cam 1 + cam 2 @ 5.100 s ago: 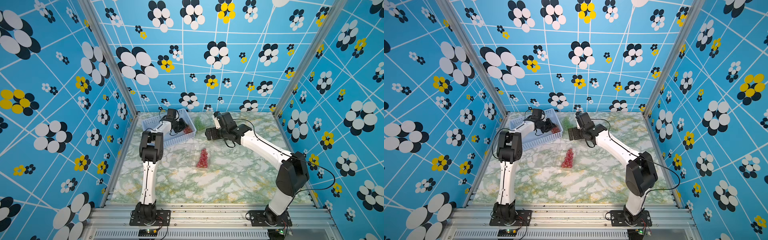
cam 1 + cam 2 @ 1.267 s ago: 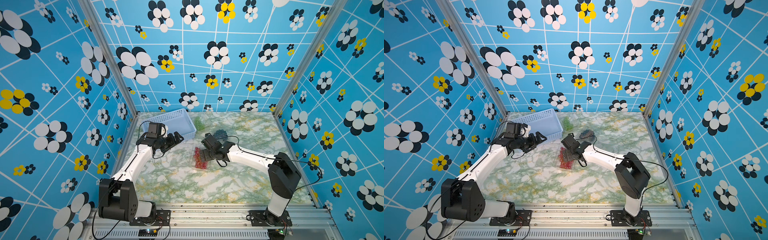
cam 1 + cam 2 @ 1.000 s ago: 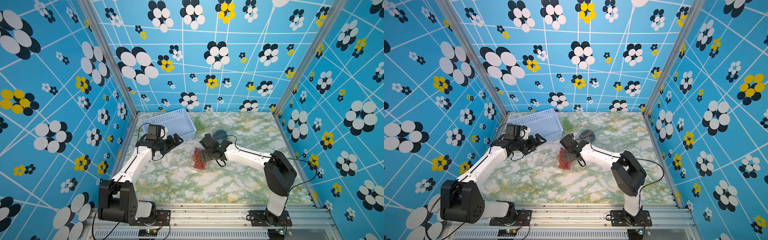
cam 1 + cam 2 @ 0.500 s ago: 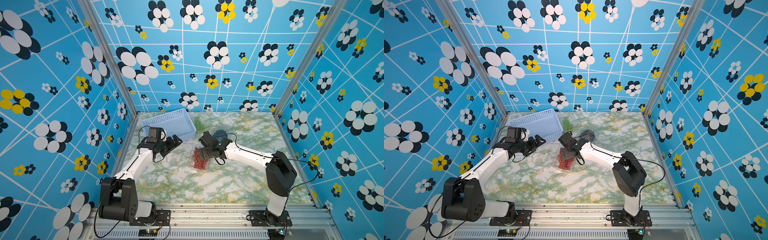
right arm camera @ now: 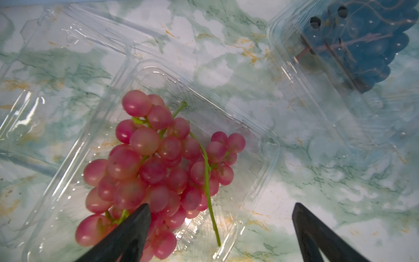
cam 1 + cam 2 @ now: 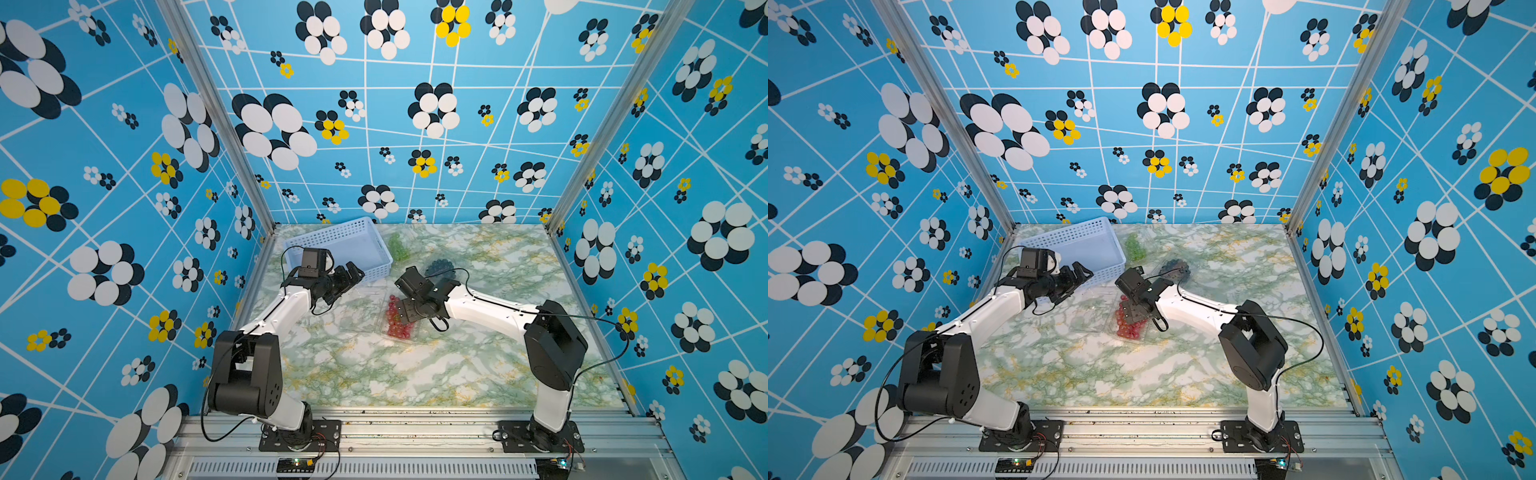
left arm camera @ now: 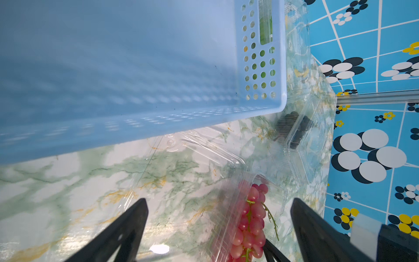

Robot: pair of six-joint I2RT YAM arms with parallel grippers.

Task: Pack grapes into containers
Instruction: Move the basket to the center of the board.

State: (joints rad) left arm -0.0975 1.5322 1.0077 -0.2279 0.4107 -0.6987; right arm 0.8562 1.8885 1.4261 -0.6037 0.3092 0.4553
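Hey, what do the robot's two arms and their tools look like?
The left arm and right arm have white links with bulky black joints, bolted to black base plates. Thin black cables loop beside each. The left tool and right tool are black, with pointed wedge-shaped fingers.

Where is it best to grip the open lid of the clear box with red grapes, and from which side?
Likely the lid by its free long rim, opposite the hinge, approached from the side of the left gripper. It lies open and flat beside the red grapes, so only that thin outer rim lets the jaws pinch and fold it over.
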